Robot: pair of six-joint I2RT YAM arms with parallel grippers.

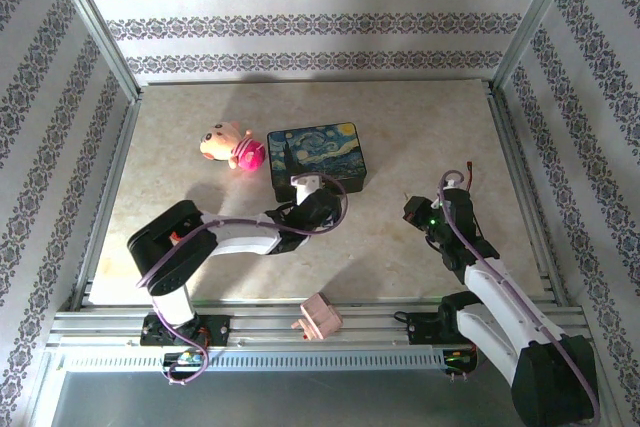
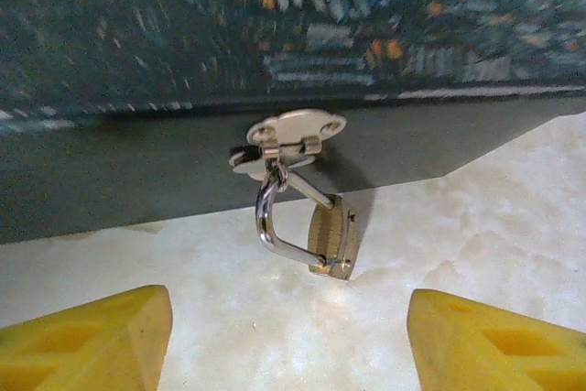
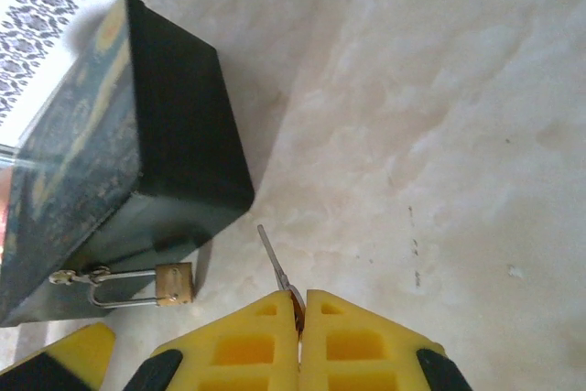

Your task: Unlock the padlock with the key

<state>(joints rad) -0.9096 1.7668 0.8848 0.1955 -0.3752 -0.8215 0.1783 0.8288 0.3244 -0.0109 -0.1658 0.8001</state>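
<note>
A small brass padlock (image 2: 334, 235) hangs by its silvery shackle from the metal latch (image 2: 288, 135) on the front of the painted box (image 1: 317, 159); its body rests tilted on the table. My left gripper (image 2: 288, 345) stands open just in front of it, one yellow finger on each side, nothing between them. In the top view the left gripper (image 1: 308, 187) sits at the box's front edge. My right gripper (image 3: 300, 304) is shut on the key (image 3: 275, 263), whose thin blade sticks out toward the padlock (image 3: 174, 283) but stays apart from it. From above, the right gripper (image 1: 415, 212) is to the right of the box.
A pink plush toy (image 1: 232, 145) lies left of the box. A small pink object (image 1: 318, 317) sits on the front rail between the arm bases. Metal frame rails border the table on both sides.
</note>
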